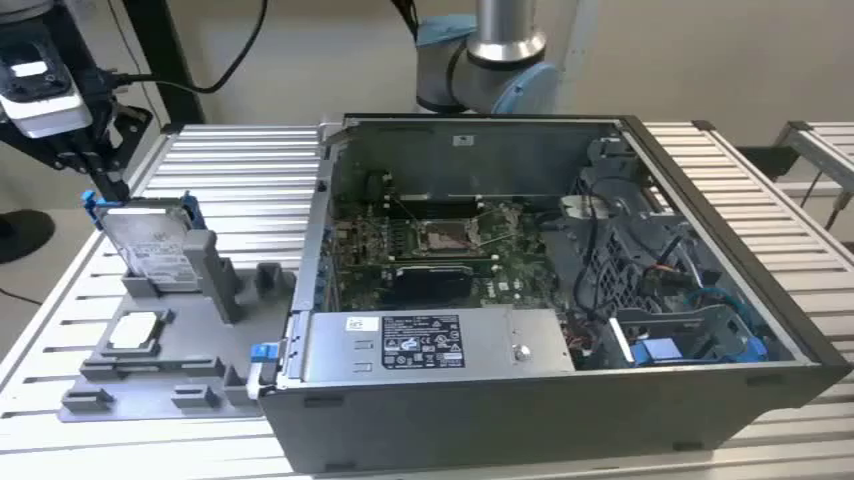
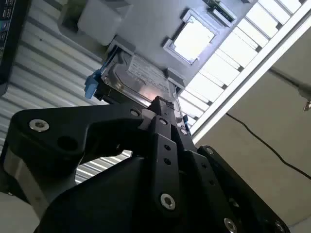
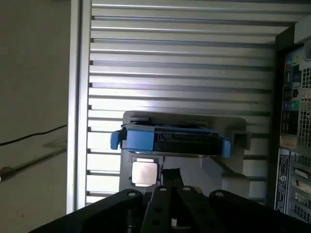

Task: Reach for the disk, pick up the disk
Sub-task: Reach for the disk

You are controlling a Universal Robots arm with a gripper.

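Note:
The disk (image 1: 154, 245) is a silver hard drive with a white label and a blue bracket. It stands on edge in a slot of the grey fixture (image 1: 187, 375) at the exterior view's left. My gripper (image 1: 112, 186) hangs just above the disk's upper left corner, its black fingertips pressed together with nothing between them, close over the blue bracket. In the second wrist view the gripper (image 2: 158, 103) points at the disk (image 2: 141, 77) a short way ahead. In the first wrist view the disk's top edge (image 3: 170, 138) lies just beyond the gripper (image 3: 170, 174).
A small square silver chip (image 1: 136, 330) lies in the fixture in front of the disk. An open grey computer case (image 1: 534, 400) fills the exterior view's middle and right. Both rest on a slatted metal table (image 1: 240, 170). The arm's base (image 1: 481, 60) stands behind the case.

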